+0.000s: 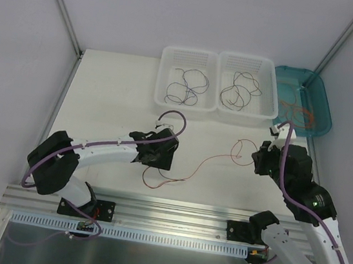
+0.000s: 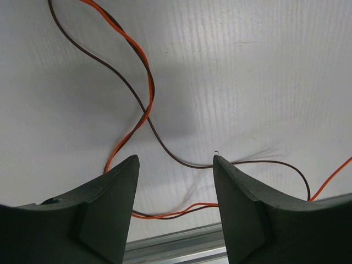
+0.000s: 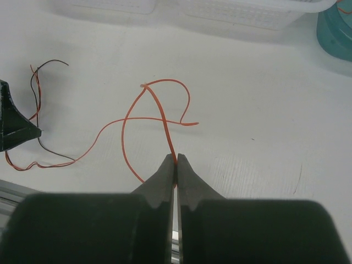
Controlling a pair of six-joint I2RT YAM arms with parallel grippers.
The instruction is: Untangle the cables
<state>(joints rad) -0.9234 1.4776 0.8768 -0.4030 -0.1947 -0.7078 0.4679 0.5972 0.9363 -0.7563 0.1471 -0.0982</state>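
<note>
**A:** Where are the cables (image 1: pixel 207 159)?

**B:** On the surface (image 1: pixel 112 97), between the 2 arms. From above only 1 reddish line reads. The left wrist view shows an orange cable (image 2: pixel 144 60) and a dark cable (image 2: pixel 164 147) crossing.

**A:** And the grip?

**B:** The right end effector (image 3: pixel 176 158) is clenched on the orange cable, plain only in its own view. The left end effector (image 2: pixel 175 162) is released, with both cables passing between its fingers (image 2: pixel 99 209).

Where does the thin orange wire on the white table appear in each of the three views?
Top external: the thin orange wire runs across the middle, right of centre.
Left wrist: it descends from the top edge, left of centre.
Right wrist: it loops at centre, pinched in the right gripper.
Shared landmark: the thin dark wire running beside it.
</note>
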